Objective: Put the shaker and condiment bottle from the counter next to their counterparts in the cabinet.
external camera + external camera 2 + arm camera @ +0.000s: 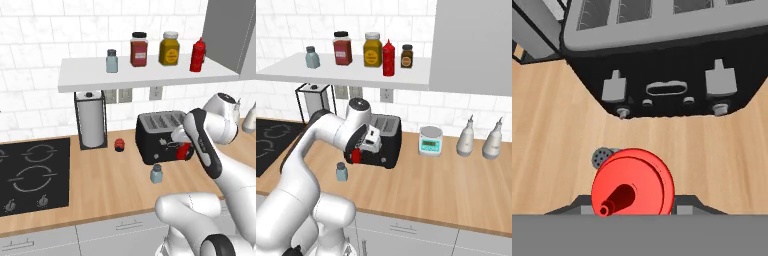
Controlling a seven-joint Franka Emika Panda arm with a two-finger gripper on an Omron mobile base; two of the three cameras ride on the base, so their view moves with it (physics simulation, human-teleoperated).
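My gripper (183, 149) (359, 153) (633, 204) is shut on the red condiment bottle (186, 152) (356, 156) (633, 186), held just in front of the toaster. In the hand view I look down on its nozzle. The shaker (156, 173) (341, 171) (601, 158) stands upright on the counter (110, 190) (421, 190), just beside and below the held bottle. On the cabinet shelf (150, 80) (331, 75) stand the matching shaker (111, 61) (312, 57) at the left and the matching red bottle (198, 55) (388, 58) further right.
A black toaster (160, 134) (387, 142) (662, 55) stands right behind the gripper. A paper towel holder (91, 120), a small red object (119, 145) and the cooktop (30, 175) lie left. A scale (430, 141) and two white bottles (465, 136) stand right. Jars (139, 49) (169, 48) share the shelf.
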